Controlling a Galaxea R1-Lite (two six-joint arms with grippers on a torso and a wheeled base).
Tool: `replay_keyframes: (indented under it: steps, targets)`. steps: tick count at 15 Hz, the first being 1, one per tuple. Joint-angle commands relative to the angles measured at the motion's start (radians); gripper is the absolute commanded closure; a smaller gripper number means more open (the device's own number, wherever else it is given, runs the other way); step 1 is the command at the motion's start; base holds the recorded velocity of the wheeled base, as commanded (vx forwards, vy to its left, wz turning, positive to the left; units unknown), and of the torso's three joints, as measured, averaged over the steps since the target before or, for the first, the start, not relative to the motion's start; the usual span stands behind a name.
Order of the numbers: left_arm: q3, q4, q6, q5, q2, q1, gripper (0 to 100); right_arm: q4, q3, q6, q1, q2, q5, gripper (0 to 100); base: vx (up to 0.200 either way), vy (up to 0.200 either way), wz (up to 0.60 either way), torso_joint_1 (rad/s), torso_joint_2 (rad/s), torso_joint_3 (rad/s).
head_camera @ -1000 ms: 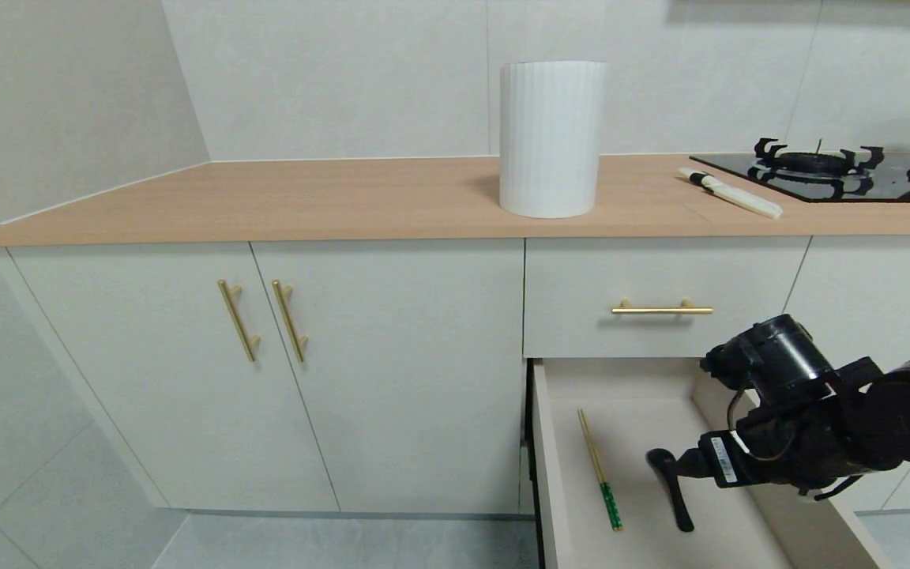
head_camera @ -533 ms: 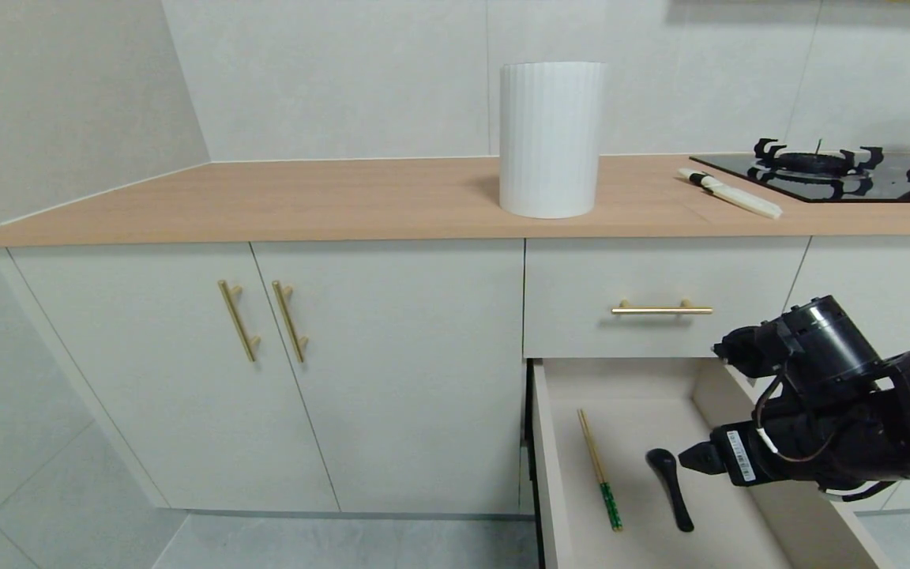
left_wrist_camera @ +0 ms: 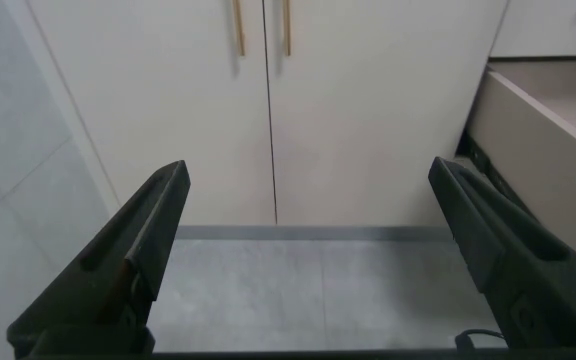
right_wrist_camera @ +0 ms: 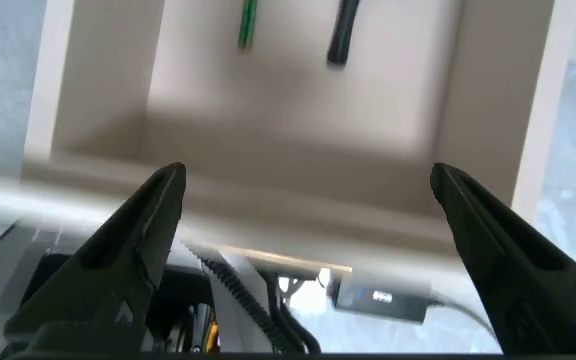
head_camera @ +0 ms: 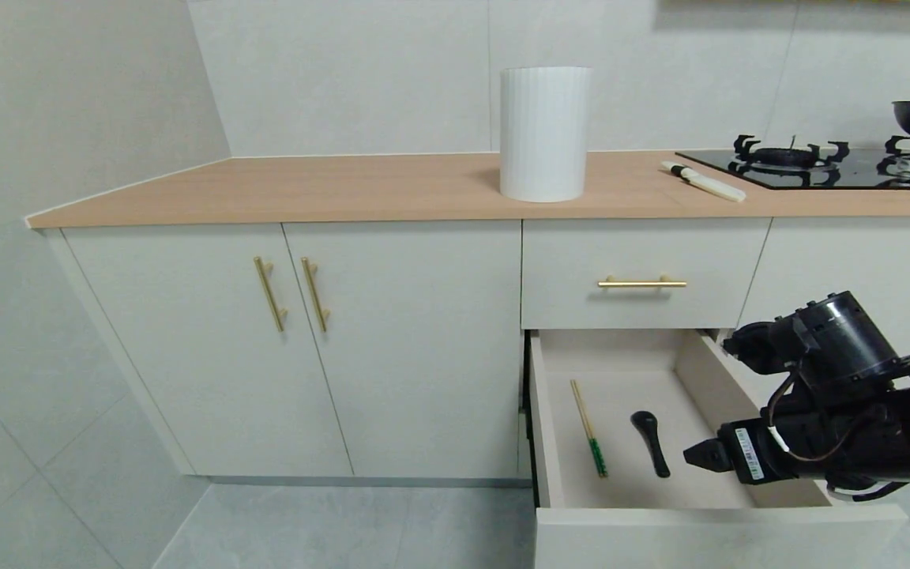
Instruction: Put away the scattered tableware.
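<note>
Green-tipped wooden chopsticks (head_camera: 588, 431) and a black spoon (head_camera: 651, 441) at their 3 o'clock already lie in the open white drawer (head_camera: 543, 419). Closing the drawer is probably next. The right gripper (head_camera: 696, 456), spread and empty, hangs at the spoon's 4 o'clock; the left gripper (left_wrist_camera: 306, 175) gapes empty.

Pale tiled walls (head_camera: 344, 71) meet in a corner above a wooden tabletop (head_camera: 344, 186); cream cabinet doors (head_camera: 210, 363) with brass handles (head_camera: 269, 294) stand on grey floor tiles (head_camera: 305, 525).
</note>
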Motion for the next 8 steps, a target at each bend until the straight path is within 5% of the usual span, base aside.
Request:
replay_keyframes:
  steps: [1, 8]
  targets:
    - [0.0, 0.0, 0.0, 0.0, 0.0, 0.0, 0, 0.0, 0.001, 0.0, 0.001, 0.002, 0.0, 0, 0.0, 0.0, 0.0, 0.0, 0.0, 0.0]
    - [0.0, -0.001, 0.0, 0.0, 0.0, 0.0, 0, 0.0, 0.098, -0.121, 0.07, 0.026, 0.022, 0, 0.0, 0.0, 0.0, 0.0, 0.0, 0.0]
